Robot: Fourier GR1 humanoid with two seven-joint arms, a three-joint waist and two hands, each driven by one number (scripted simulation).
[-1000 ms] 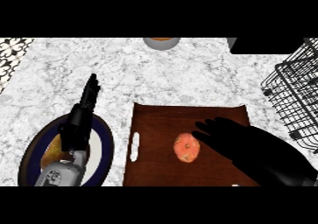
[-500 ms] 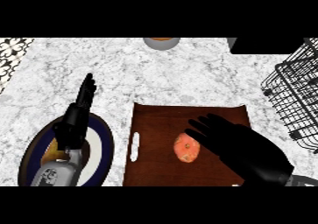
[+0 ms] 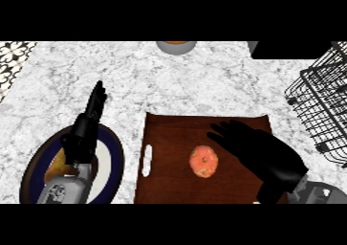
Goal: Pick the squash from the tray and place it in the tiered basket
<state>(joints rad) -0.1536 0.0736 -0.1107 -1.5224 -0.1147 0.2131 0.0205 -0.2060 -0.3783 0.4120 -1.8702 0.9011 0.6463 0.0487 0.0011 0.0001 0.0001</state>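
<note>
At the left, a dark blue plate (image 3: 113, 162) is lying on the marble counter (image 3: 204, 81), and the left hand (image 3: 88, 129) is resting above it with its fingers straight and pointing up, holding nothing. To the right of the plate, a brown tray (image 3: 176, 139) is sitting on the counter. The orange squash (image 3: 204, 161) is lying near the middle of the tray, not lifted. Just beside it on the right, the right hand (image 3: 264, 155) is hovering over the tray with its fingers spread open, gripping nothing. At the far right edge, the black wire basket (image 3: 324, 110) is standing, well apart from the squash. A small bowl (image 3: 177, 47) is showing at the top edge.
</note>
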